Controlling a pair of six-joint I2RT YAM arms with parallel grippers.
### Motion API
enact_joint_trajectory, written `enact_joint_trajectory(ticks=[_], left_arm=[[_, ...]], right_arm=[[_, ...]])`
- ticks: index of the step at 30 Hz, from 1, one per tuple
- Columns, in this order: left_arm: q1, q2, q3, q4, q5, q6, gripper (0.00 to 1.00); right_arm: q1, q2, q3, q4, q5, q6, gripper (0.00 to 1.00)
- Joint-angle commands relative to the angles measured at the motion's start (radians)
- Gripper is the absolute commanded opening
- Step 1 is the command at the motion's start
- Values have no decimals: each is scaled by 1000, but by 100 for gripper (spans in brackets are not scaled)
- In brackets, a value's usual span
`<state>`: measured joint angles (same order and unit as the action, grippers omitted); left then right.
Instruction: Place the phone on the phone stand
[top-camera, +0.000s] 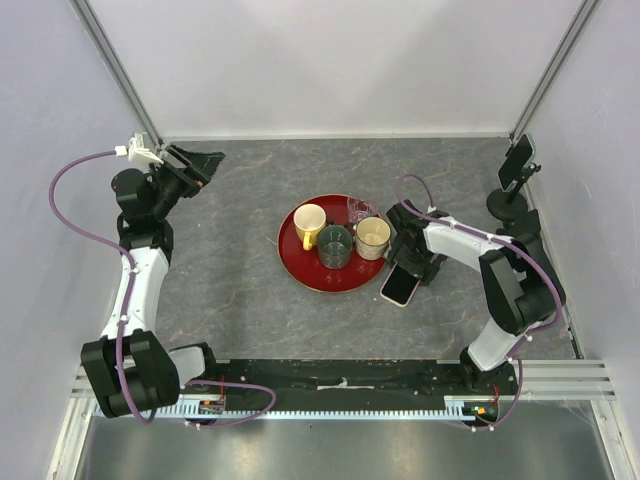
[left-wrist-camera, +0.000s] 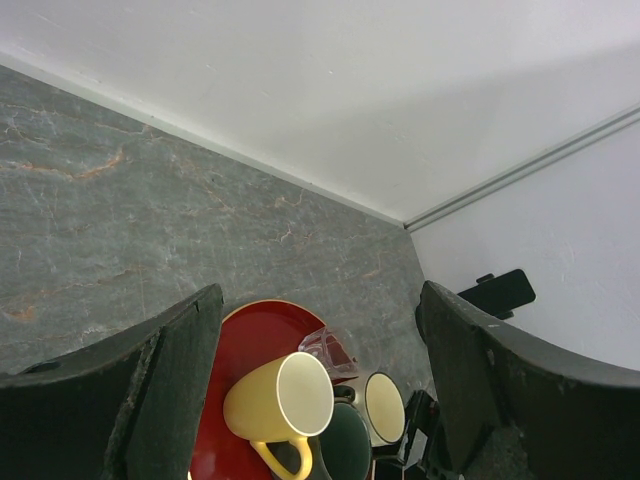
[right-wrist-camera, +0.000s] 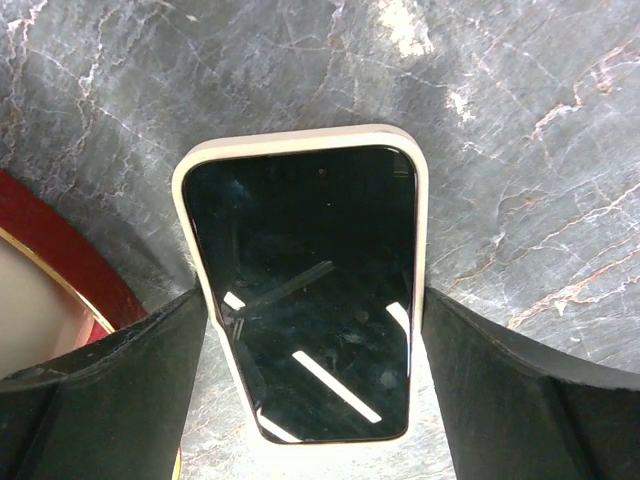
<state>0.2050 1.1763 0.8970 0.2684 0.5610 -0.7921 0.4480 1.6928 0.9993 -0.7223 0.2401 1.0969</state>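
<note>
Phone (right-wrist-camera: 300, 250) between right claw's (right-wrist-camera: 312, 305) jaws

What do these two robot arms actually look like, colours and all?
Both are built alike: white tube-like segments between chunky black joints. The left arm and right arm each trail a purple cable looping outside the body. The left end effector and right end effector each have two broad, matte-black fingers. I can't make out any markings.

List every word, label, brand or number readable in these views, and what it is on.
No readable text.
The phone has a dark screen with only reflections.
The yellow mug and red tray carry no print.
Anything on the base rail is too small to read.
</note>
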Motion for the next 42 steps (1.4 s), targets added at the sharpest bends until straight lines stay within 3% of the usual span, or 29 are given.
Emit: enact_joint_trajectory(ticks=[1,4,5,8,13,18,25,35,42], left_arm=[[-1,-3,34,46,27,-24,86],[-3,0,34,46,27,-25,86],[-1,0,34,48,28,-25,86],[-3,-1,34,48,28,-27,86],[-3,-1,34,49,30,-30,86],[-1,-6,36,49,30,-32,86],[-1,-15,33,49,28,-30,86],[-3,-21,33,61,40,-47,86],[-3,-14,26,92,68,-78,86]], right_arm=[[15,38,-77,4,1,69,88],[15,22,-91,4,44,73,57],[15,18,-94,4,51,73,31],[17,-15,-102,0,83,70,0],[17,-119,-81,-60,194,101,0],[15,-261,-42,-175,453,164,0],[-35,-461,-13,-200,767,207,0],[-351,-358,173,-258,1028,258,0],[-471,-153,304,-192,1122,265,0]])
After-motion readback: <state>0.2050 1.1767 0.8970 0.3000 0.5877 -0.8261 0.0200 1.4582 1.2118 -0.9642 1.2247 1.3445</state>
